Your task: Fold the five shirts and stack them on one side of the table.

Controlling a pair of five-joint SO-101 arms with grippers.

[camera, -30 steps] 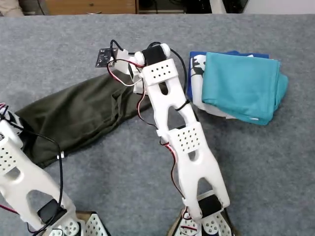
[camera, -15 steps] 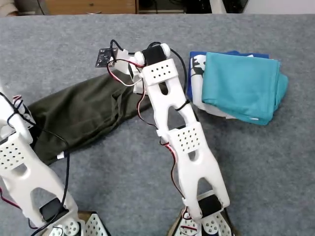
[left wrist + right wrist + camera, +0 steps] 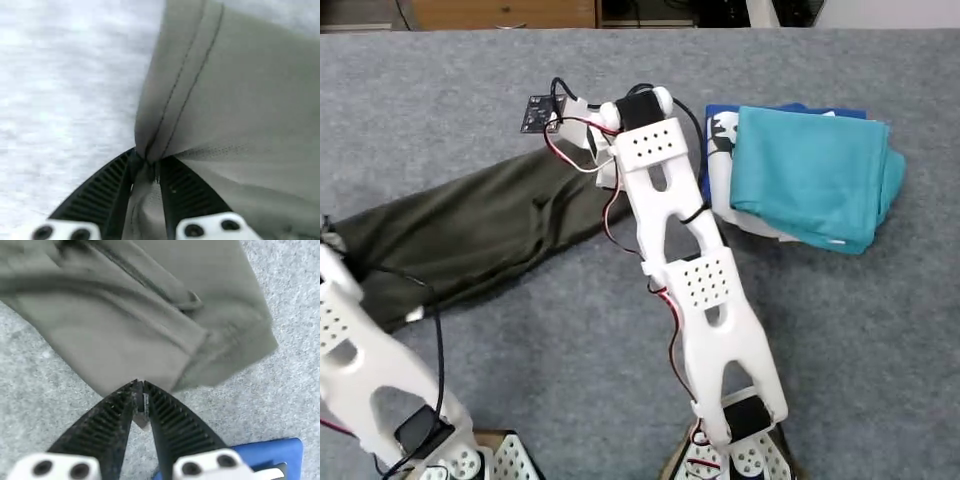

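A dark olive shirt lies stretched in a long band across the left half of the grey table. My left gripper is at the table's left edge, shut on the shirt's left end; the left wrist view shows its fingers pinching a stitched hem of the shirt. My right gripper is at the shirt's right end, mostly under its own arm. In the right wrist view the right gripper is shut on the edge of the shirt.
Folded shirts are stacked at the back right, a teal one on top of blue and white ones. A blue corner of that stack lies close to the right gripper. Bare table stretches along the front and the right.
The left arm swung outward to the left with the shirt's end, drawing the shirt longer and narrower. The right arm shifted slightly toward the back right.
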